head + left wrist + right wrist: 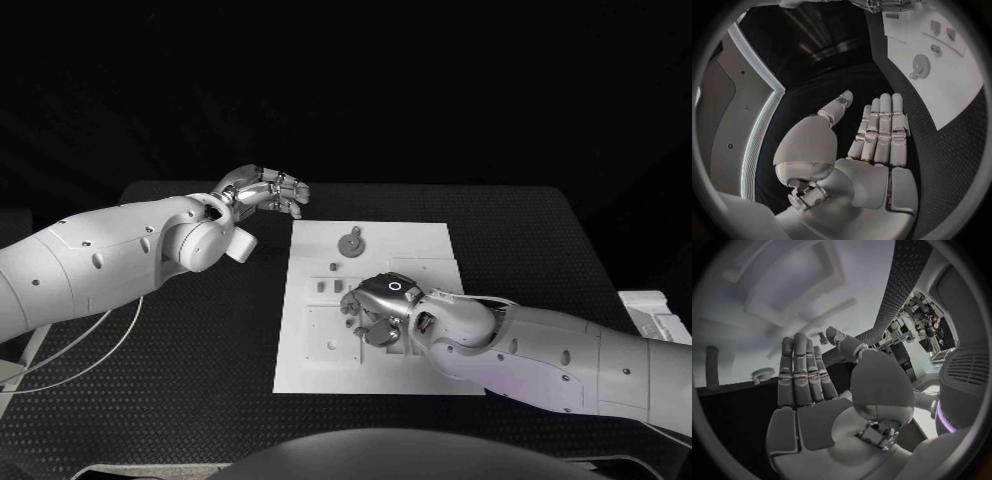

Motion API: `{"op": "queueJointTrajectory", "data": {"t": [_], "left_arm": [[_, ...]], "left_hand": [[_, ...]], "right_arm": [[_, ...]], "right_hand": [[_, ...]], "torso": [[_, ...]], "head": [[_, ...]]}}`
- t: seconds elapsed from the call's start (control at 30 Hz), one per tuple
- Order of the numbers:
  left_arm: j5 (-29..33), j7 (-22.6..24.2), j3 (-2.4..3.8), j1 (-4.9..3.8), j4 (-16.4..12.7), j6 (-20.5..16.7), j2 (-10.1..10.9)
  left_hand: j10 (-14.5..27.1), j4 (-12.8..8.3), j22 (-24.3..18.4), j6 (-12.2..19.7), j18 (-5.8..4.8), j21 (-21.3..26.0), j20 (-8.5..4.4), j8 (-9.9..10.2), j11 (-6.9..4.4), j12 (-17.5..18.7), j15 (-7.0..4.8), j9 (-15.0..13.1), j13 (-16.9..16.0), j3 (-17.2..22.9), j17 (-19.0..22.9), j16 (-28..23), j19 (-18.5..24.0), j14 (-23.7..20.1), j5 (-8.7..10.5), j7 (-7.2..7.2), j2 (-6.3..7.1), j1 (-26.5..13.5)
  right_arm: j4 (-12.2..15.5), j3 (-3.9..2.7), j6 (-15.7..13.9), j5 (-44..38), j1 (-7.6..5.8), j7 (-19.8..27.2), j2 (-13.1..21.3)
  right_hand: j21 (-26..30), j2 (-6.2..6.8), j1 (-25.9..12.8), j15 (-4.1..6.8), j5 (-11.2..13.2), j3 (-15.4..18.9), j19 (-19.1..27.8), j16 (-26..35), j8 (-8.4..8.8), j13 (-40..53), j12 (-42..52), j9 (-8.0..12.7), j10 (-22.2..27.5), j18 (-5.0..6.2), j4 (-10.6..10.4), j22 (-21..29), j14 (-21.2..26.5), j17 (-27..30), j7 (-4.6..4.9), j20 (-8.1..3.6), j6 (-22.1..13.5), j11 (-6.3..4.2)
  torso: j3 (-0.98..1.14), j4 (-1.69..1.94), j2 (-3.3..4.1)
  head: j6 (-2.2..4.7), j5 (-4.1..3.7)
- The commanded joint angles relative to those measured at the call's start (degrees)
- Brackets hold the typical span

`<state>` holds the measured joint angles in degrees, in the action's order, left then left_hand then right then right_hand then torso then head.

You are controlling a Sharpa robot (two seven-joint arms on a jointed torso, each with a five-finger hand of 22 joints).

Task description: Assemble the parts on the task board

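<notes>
One white task board sits in the middle of the black surface, and the part I can read best is a grey gear-shaped piece lying flat near the board's far edge. A few smaller parts stand or lie along the board's left half; I cannot make out their shapes.

My right hand hovers over the board's centre, fingers straight and apart in its wrist view, holding nothing. The gear piece lies beyond it, toward the far edge, with its small tab end pointing away from me, so I judge its long axis runs roughly front to back.

My left hand hangs off the board past its far left corner, also flat and empty. Both hands are near the gear; the right one is already over the board, so I would judge it the better placed to reach forward for it.
</notes>
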<state>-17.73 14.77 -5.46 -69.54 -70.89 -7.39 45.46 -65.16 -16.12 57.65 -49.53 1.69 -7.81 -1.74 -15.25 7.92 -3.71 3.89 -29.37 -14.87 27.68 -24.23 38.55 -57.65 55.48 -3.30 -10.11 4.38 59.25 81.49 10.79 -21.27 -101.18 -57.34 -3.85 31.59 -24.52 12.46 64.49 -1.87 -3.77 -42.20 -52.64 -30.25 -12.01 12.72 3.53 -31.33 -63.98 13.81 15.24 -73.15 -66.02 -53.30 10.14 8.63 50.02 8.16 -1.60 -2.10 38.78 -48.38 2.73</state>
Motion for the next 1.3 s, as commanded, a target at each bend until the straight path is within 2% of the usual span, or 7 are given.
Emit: {"op": "queueJointTrajectory", "data": {"t": [0.03,0.4,0.6,0.7,0.93,1.13,1.3], "left_arm": [[0.32,0.39,0.05,-0.15,0.05,0.74,-0.07],[0.32,0.39,0.05,-0.15,0.21,0.75,-0.17],[0.32,0.54,0.05,-0.15,0.23,0.87,-0.2],[0.32,0.55,0.05,-0.16,0.18,0.81,-0.23],[0.32,0.53,0.05,-0.19,0.15,0.84,-0.44],[0.32,0.54,0.05,-0.2,0.26,0.81,-0.39],[0.32,0.54,0.05,-0.2,0.11,0.85,-0.34]], "left_hand": [[0.16,0.01,-0.1,0.21,1.15,0.4,0.02,-0.39,-0.18,-0.25,0.02,0.1,0.09,-0.39,-0.11,-0.25,-0.56,0.31,0.29,-0.27,-0.19,0.21],[0.16,-0.01,-0.11,0.2,1.14,0.43,0.02,-0.4,-0.18,-0.25,0.02,0.11,0.11,-0.39,-0.17,-0.31,-0.56,0.31,0.29,-0.27,-0.19,0.24],[0.13,0.0,-0.12,0.17,1.14,0.45,0.02,-0.43,-0.19,-0.27,0.03,0.11,0.11,-0.41,-0.22,-0.35,-0.56,0.32,0.29,-0.26,-0.19,0.24],[0.02,0.0,-0.13,0.08,1.13,0.47,0.02,-0.49,-0.23,-0.32,0.03,0.1,0.09,-0.41,-0.3,-0.4,-0.58,0.33,0.29,-0.22,-0.22,0.25],[-0.07,-0.01,-0.13,0.02,1.13,0.49,0.01,-0.53,-0.27,-0.36,0.02,0.09,0.09,-0.43,-0.36,-0.45,-0.6,0.35,0.29,-0.2,-0.21,0.27],[-0.1,-0.01,-0.13,0.0,1.13,0.5,0.01,-0.55,-0.28,-0.37,0.02,0.1,0.08,-0.44,-0.4,-0.48,-0.61,0.36,0.29,-0.19,-0.2,0.28],[-0.12,-0.01,-0.14,-0.01,1.13,0.51,0.01,-0.56,-0.29,-0.37,0.02,0.1,0.09,-0.44,-0.43,-0.5,-0.61,0.37,0.29,-0.18,-0.2,0.27]], "right_arm": [[0.45,0.11,-0.73,0.27,-0.38,-1.14,0.63],[5.0,-0.01,-5.11,2.28,-3.52,-0.21,4.64],[8.71,-2.18,-4.22,7.69,-6.21,2.0,8.73],[9.18,-2.51,-1.83,9.47,-8.12,2.7,10.71],[8.65,-2.5,3.63,8.05,-11.31,1.79,14.69],[7.06,-2.34,6.72,5.04,-11.44,0.34,15.58],[5.73,-1.04,7.1,3.49,-10.94,-0.16,15.13]], "right_hand": [[0.38,1.09,0.14,-0.26,-0.1,0.1,0.77,0.22,0.59,-0.21,0.2,0.49,1.11,0.98,-0.55,-0.48,0.69,-0.12,-0.05,0.18,-1.04,0.25],[-0.13,0.97,1.07,0.2,-0.1,-0.04,0.15,-0.63,-0.13,-0.15,1.19,0.78,-0.13,1.2,-0.87,-1.48,0.09,-0.57,0.09,0.15,-0.42,-0.23],[-2.76,0.19,1.48,2.18,-0.1,0.45,-3.69,-5.89,-1.09,1.36,3.12,1.31,-4.19,1.2,-0.99,-3.11,-2.68,-2.4,0.18,-1.55,0.35,-2.16],[-3.28,-0.11,1.25,2.47,-0.1,0.55,-4.44,-6.83,-1.21,1.67,3.38,1.46,-4.97,1.2,-1.1,-3.08,-3.12,-2.46,0.28,-1.95,0.32,-2.54],[-3.65,0.49,-0.43,2.5,-0.04,1.75,-4.73,-7.72,-1.34,1.77,3.04,1.71,-4.96,1.2,-1.74,-3.04,-3.08,-2.26,0.21,-2.14,0.14,-2.55],[-3.06,2.03,-2.35,1.5,-0.11,2.82,-3.3,-7.81,-1.24,1.22,1.39,2.08,-2.5,1.19,-3.13,-2.94,-1.25,-1.71,-1.54,-1.72,-0.72,-1.48],[-2.91,2.97,-2.69,0.91,-0.09,2.98,-2.64,-8.27,-1.23,0.88,0.51,2.3,-0.86,1.2,-4.14,-3.0,-0.35,-1.48,-2.15,-1.43,-1.28,-0.84]], "torso": [[0.03,-0.06,0.03],[0.07,-0.1,0.01],[0.06,-0.08,0.01],[-0.03,-0.08,-0.02],[0.01,0.03,0.05],[0.02,0.0,0.01],[0.07,-0.09,0.05]], "head": [[0.08,0.06],[0.5,-0.23],[0.22,-0.39],[0.47,-0.63],[0.56,-0.57],[0.37,-0.41],[0.3,-0.41]]}}
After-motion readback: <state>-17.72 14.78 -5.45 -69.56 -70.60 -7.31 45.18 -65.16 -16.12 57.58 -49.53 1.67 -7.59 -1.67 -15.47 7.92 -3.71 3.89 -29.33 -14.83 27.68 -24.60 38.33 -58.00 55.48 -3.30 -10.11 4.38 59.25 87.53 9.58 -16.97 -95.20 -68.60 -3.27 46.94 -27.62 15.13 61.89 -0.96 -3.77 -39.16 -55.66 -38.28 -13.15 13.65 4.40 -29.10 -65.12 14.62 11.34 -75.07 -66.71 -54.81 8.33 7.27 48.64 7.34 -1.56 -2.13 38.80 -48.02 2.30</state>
